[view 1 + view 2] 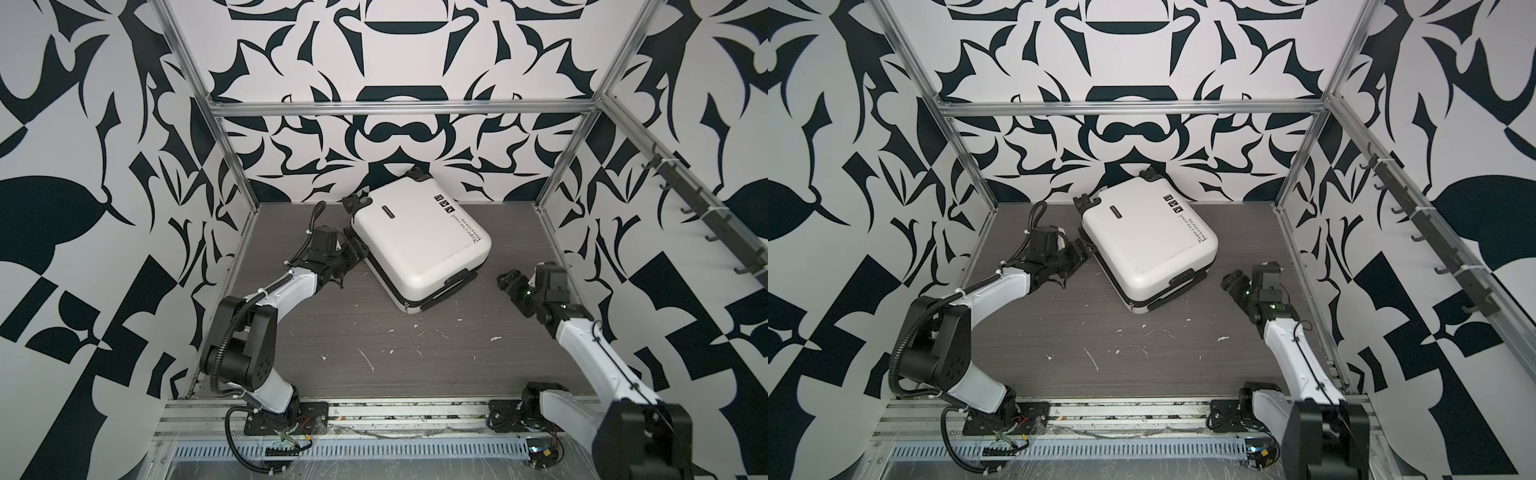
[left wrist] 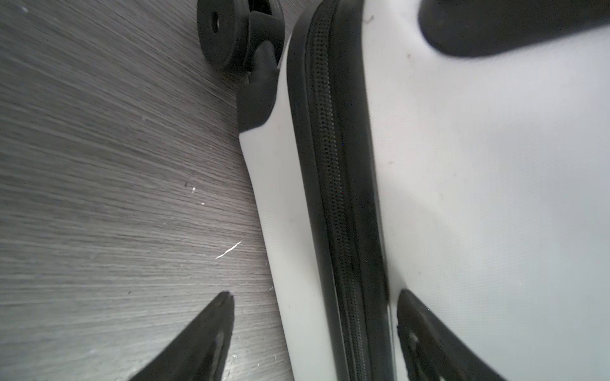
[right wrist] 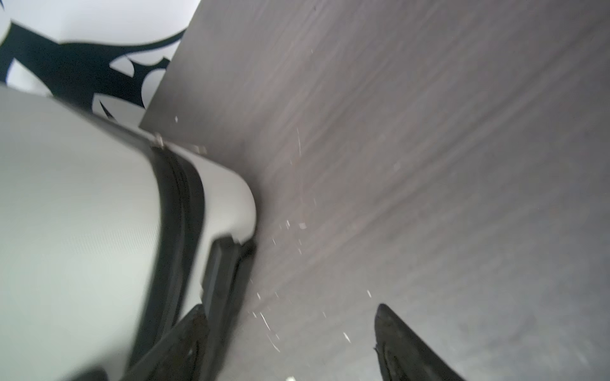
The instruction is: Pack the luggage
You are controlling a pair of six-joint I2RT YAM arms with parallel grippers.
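1. At the rear centre of the table [image 1: 415, 357], the luggage [image 1: 419, 245] lies flat on one broad face, turned askew to the table edges. Its two shell halves are shut together. Both top views show the upper face carrying black text and icons.
2. Two black wheels [image 1: 353, 202] point toward the patterned back wall. A black handle [image 1: 457, 282] sits on the side nearest the right arm.
3. The left wrist view shows the zipper [image 2: 333, 198] running closed along the seam between the white halves, and one wheel resting on the table.
4. The left gripper [image 1: 359, 249] is at the luggage's left side, low to the table. Its jaws stand wide and straddle the seam edge. One finger [image 2: 204, 336] is over the bare table, apart from the shell. The other finger [image 2: 429, 336] lies over the white upper half; contact there cannot be confirmed.
5. The right gripper [image 1: 505, 279] is to the right of the luggage, near its handle side but apart from it in both top views. Its jaws are spread wide with only table between them. The right wrist view is blurred; it shows the luggage's rounded corner and a black bar just beside one finger [image 3: 185, 336].
6. White flecks and scratches mark the table's near half.
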